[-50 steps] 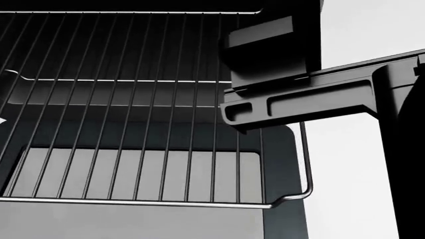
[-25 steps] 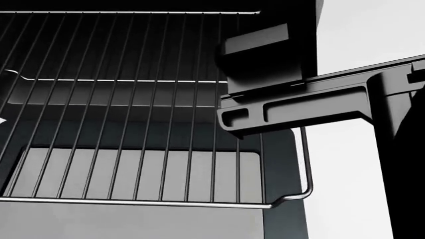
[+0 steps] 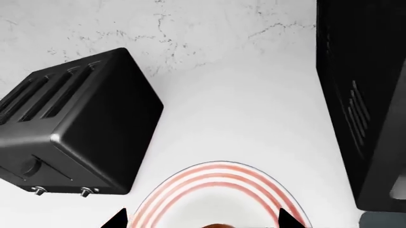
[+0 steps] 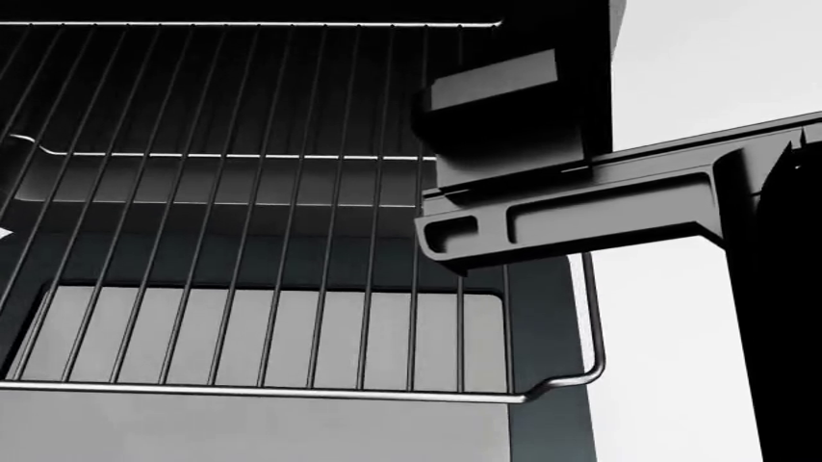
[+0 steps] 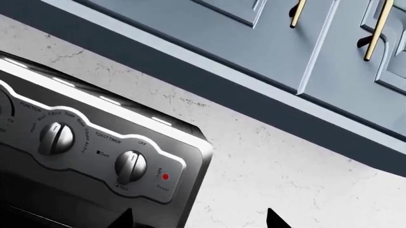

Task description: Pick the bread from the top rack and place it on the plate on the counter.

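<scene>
Striped plate (image 3: pixel 219 190) on counter (image 3: pixel 254 109) (bread (image 3: pixel 216 225) barely visible).

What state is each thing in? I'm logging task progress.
top rack: bare.
plate: on the counter, bread edge showing over it.
toaster: nothing sticking out.
oven power light: red.
left tool: tips apart, grip unclear.
right tool: open, empty.

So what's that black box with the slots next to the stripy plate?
It looks like a toaster: a glossy black box with rounded edges, long parallel slots in its top, a round dial and two small silver knobs low on one side. It stands on the white counter against a marbled white wall, close beside the red-striped plate but not touching it. Nothing is in its slots.
</scene>
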Controlling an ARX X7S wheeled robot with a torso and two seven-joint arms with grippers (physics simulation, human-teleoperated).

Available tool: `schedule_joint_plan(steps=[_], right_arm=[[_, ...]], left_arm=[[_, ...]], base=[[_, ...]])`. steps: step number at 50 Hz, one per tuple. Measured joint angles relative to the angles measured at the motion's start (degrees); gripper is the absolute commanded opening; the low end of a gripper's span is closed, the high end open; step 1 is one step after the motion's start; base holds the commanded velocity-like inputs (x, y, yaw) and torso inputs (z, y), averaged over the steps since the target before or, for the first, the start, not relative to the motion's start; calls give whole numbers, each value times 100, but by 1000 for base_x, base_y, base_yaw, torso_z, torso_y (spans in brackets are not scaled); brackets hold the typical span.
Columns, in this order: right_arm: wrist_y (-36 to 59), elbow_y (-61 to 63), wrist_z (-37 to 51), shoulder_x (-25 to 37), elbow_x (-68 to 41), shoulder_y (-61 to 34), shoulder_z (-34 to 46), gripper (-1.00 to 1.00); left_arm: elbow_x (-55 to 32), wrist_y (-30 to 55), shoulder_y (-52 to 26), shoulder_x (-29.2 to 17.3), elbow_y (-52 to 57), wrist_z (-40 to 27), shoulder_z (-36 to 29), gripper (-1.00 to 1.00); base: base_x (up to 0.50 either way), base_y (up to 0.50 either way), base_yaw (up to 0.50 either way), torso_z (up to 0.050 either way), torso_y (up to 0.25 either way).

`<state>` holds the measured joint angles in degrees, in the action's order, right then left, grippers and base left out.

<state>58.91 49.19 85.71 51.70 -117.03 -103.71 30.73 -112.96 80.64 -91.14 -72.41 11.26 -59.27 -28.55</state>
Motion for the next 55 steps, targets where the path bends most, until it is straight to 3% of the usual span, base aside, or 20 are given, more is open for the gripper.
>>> schedule_joint_plan(steps=[17,40,55], right_arm=[[-85,41,-24,56,11,-30,31,100],[-217,80,2,155,-125,-221,71,100],[-293,116,27,223,-231,-352,116,100]], left_arm=[[-1341,411,-1171,-347,263,-956,-360,100],[-3371,763,-3432,-476,287,-2583,-1775,100],[-3978,914,-4191,-646,376,-3044,-2202,100]], base=[[0,0,0,0,0],[0,0,0,0,0],[0,0,0,0,0]])
